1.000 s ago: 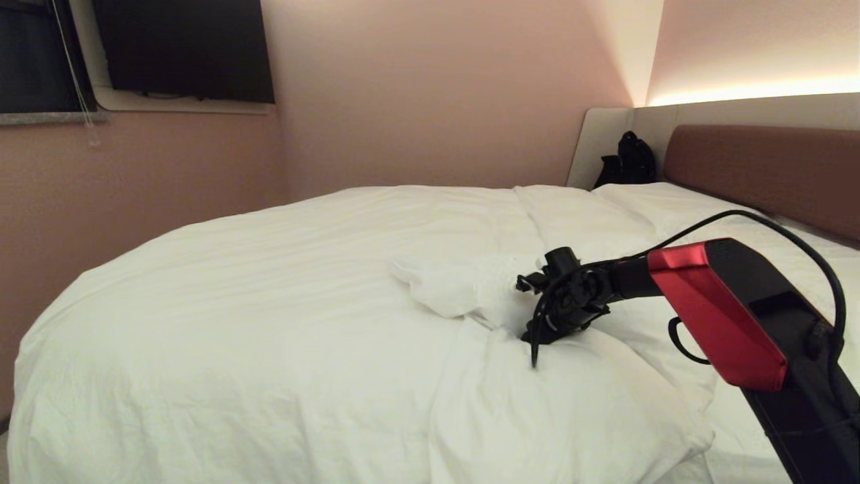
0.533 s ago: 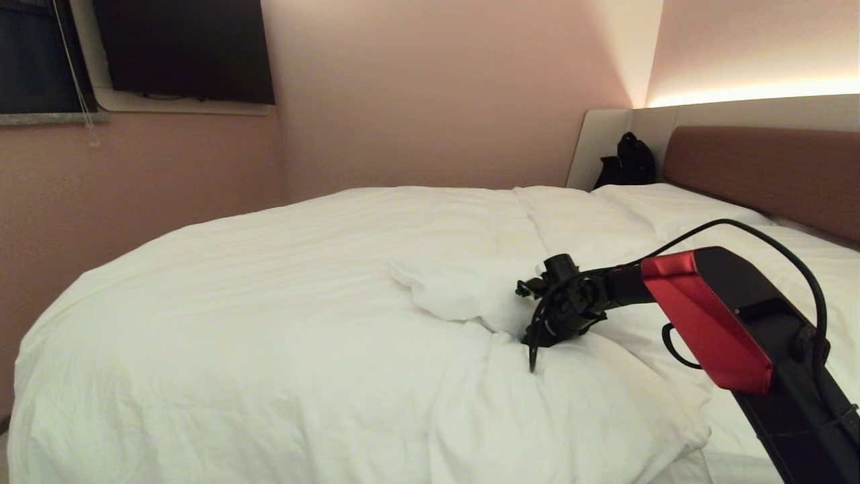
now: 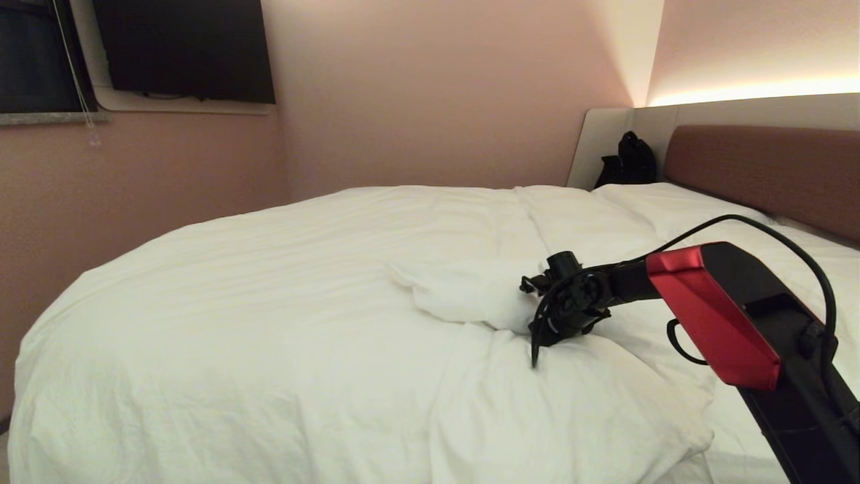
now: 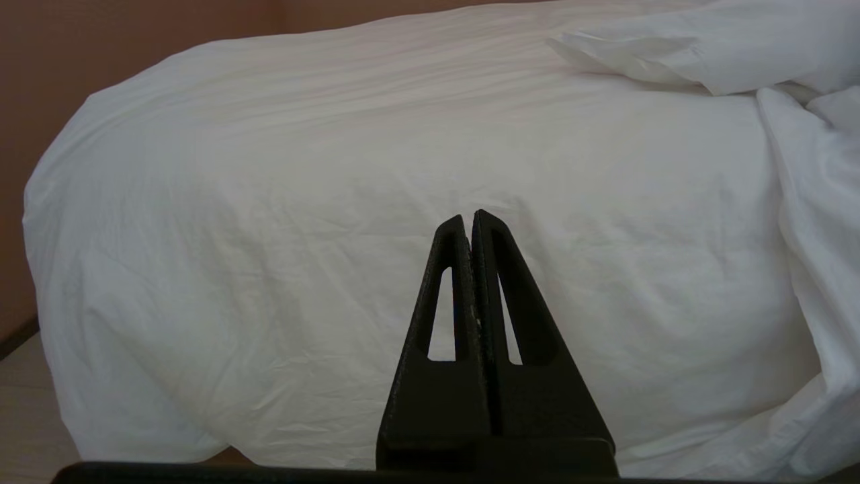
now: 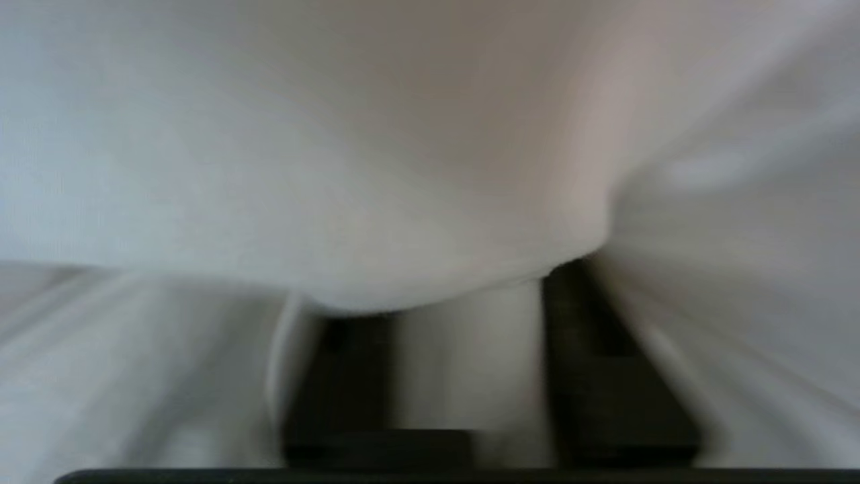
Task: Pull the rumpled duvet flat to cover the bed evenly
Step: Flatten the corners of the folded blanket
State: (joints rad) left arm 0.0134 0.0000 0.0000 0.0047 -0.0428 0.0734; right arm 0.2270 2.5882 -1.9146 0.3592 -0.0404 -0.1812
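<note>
Covering nearly the whole mattress, the thick, puffy white duvet (image 3: 269,323) lies on the wide low bed (image 3: 759,175), which has a brown padded headboard set in a light grey panel surround. We note soft fine wrinkles across its broad flat part and one rumpled, turned-over fold (image 3: 463,289) bunched near its middle, toward the headboard side. At the near corner the cloth hangs down the bed's side in loose creases.

We see the right gripper (image 5: 470,336), black and mounted on a red-and-black arm, pressed into that fold. Its two dark fingers (image 5: 584,349) stand narrowly apart with white cloth filling the gap between them, so it is closed on the duvet. We see the left gripper (image 4: 470,222) low beside the bed, facing the hanging side of the duvet without touching it, its black triangular fingers pressed together on nothing.

Beyond the bed stand matte pink walls (image 3: 437,87). A dark flat screen (image 3: 185,50) hangs on the wall, and a black bag (image 3: 628,161) sits in the far corner by the grey panel. A warm light strip (image 3: 752,91) glows above the headboard.
</note>
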